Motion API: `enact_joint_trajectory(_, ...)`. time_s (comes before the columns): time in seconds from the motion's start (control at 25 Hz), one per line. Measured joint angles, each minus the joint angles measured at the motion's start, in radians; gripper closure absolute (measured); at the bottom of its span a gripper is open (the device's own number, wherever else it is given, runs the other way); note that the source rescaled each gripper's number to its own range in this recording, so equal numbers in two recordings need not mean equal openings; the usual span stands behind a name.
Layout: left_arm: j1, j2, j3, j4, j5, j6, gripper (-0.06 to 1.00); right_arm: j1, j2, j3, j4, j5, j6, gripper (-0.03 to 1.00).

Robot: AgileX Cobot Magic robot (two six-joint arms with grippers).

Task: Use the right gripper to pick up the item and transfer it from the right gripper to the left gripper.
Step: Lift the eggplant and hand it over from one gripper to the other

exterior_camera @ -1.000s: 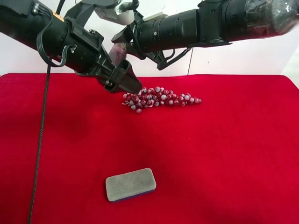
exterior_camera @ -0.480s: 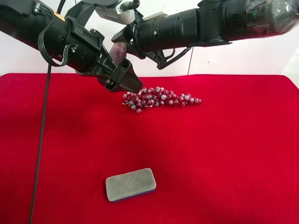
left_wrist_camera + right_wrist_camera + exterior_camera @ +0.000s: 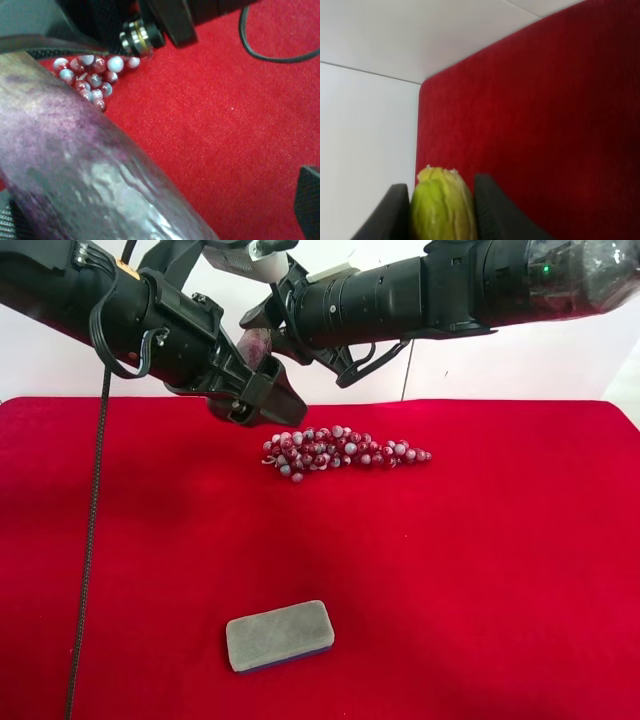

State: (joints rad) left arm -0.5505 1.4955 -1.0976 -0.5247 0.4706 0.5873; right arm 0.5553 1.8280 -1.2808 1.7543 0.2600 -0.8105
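Hold eggplant (image 3: 258,343) firm in right jaws, upper left. Centre open left jaws on its body, then close.

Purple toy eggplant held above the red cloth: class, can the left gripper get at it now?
Probably yes: the black left gripper sits open right beside the purple toy eggplant, nothing between them; the black right gripper clamps only its green tip.

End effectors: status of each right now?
Right end effector: closed on the item.
Left end effector: open, item alongside it, not gripped.
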Motion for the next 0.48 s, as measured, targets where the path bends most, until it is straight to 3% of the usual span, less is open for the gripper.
enact_joint_trajectory(0.08, 0.0, 0.001, 0.0, 0.007, -0.017, -0.001, 0.5, 0.0, -0.002, 0.0, -0.001, -0.003, 0.0, 0.97)
enact_joint_trajectory(0.12, 0.0, 0.001, 0.0, 0.009, -0.018, -0.005, 0.56, 0.0, -0.002, 0.0, 0.0, -0.012, 0.0, 0.97)
enact_joint_trajectory(0.48, 0.0, 0.001, 0.0, 0.008, -0.021, -0.007, 0.56, -0.001, -0.007, 0.0, 0.0, -0.014, 0.0, 0.97)
